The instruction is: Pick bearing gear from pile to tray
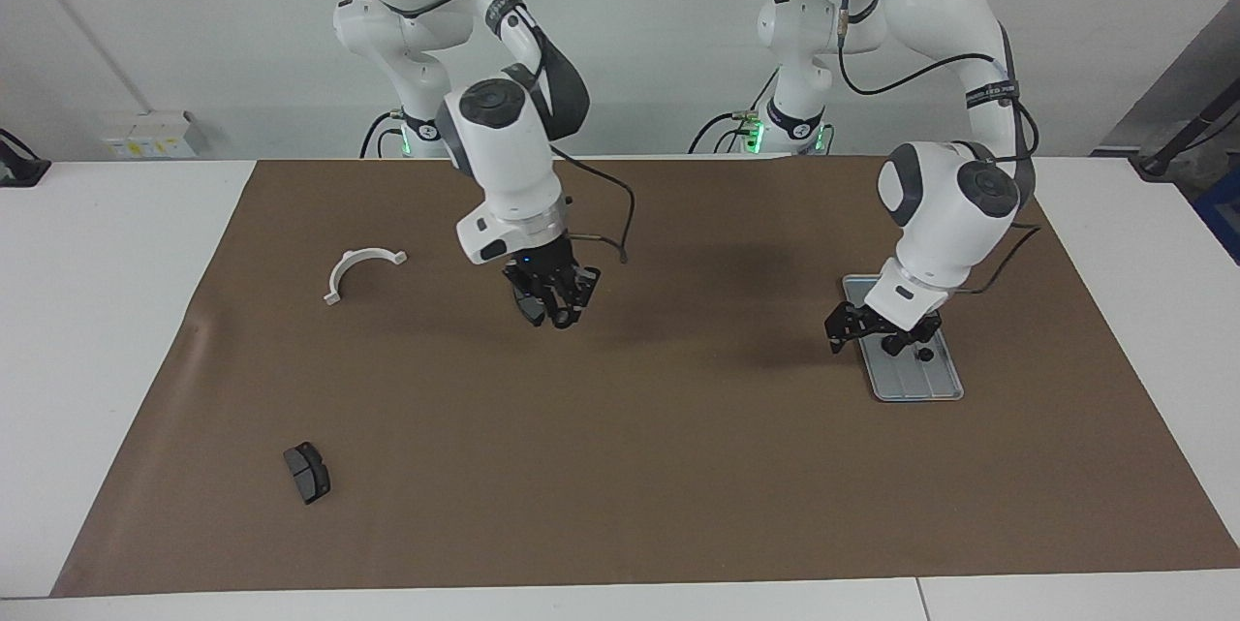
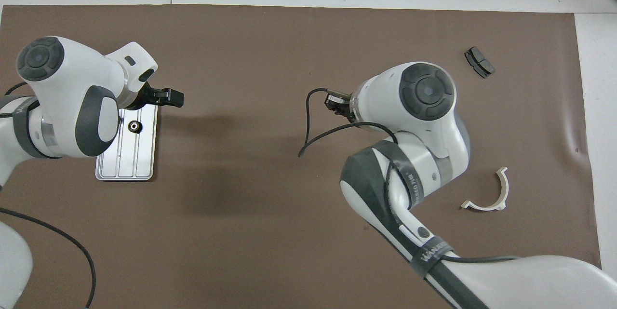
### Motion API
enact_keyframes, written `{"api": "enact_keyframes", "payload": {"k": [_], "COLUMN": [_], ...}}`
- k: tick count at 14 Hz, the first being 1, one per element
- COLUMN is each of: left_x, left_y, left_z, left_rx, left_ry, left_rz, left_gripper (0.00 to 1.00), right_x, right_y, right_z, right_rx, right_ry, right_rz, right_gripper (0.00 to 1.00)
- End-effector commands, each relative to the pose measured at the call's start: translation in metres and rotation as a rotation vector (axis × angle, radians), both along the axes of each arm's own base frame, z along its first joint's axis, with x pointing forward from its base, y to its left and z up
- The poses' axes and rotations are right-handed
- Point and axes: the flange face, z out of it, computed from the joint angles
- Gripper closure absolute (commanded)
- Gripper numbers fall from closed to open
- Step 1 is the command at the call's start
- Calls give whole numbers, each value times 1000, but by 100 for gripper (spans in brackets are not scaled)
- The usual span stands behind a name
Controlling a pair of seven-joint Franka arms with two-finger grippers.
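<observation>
The silver-grey tray [image 1: 911,387] lies toward the left arm's end of the table, and it also shows in the overhead view [image 2: 126,164]. Two small black gears sit on it, one seen from above as a ring [image 2: 133,127]. My left gripper [image 1: 865,340] is open and hangs low over the tray's edge, beside the gears and not holding them; one finger [image 2: 169,97] shows from above. My right gripper [image 1: 554,309] is raised over the middle of the mat. Of the pile, only a dark brake pad [image 1: 307,472] and a white curved bracket [image 1: 360,270] show.
The brown mat [image 1: 620,466] covers most of the white table. The brake pad [image 2: 479,62] lies far from the robots at the right arm's end. The bracket [image 2: 491,193] lies nearer to them. A loose cable [image 2: 313,126] hangs from the right wrist.
</observation>
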Motion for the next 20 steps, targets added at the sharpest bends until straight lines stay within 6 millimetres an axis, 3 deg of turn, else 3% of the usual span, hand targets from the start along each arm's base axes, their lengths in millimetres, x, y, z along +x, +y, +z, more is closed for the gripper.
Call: {"api": "enact_keyframes", "payload": {"k": [1,4,6,9,10,11,13,15,20], "left_x": [-4,-8,-9,-11,-11,-11,-16,-7,7], "left_y": [-27,-55,-66,-82,-83,-83,-100,-112,-193], "left_z": [5,9,10,14,15,14,16,28,26], "left_rx": [-15,-19,-24,-32,-32,-31,-34,-49,-47], "left_ry": [-4,-6,-10,-29,-30,-26,-27,-41,-8], "left_rz": [55,89,114,121,118,120,107,150,124], "left_gripper": [0,0,0,0,0,0,0,0,0], "right_x": [-3,-20,-31,-40,-44,-44,-40,-35,-7], "right_y": [38,81,93,99,99,98,91,76,-1], "right_z": [-27,-75,-95,-120,-125,-125,-120,-92,-25], "right_rx": [14,4,-31,-7,-15,-24,-67,-126,-291], "right_ry": [-14,-62,-95,-83,-79,-79,-90,-119,-143], "right_rz": [-62,-79,-77,-75,-69,-68,-58,-32,124], "right_gripper": [100,100,99,77,54,5,0,0,0]}}
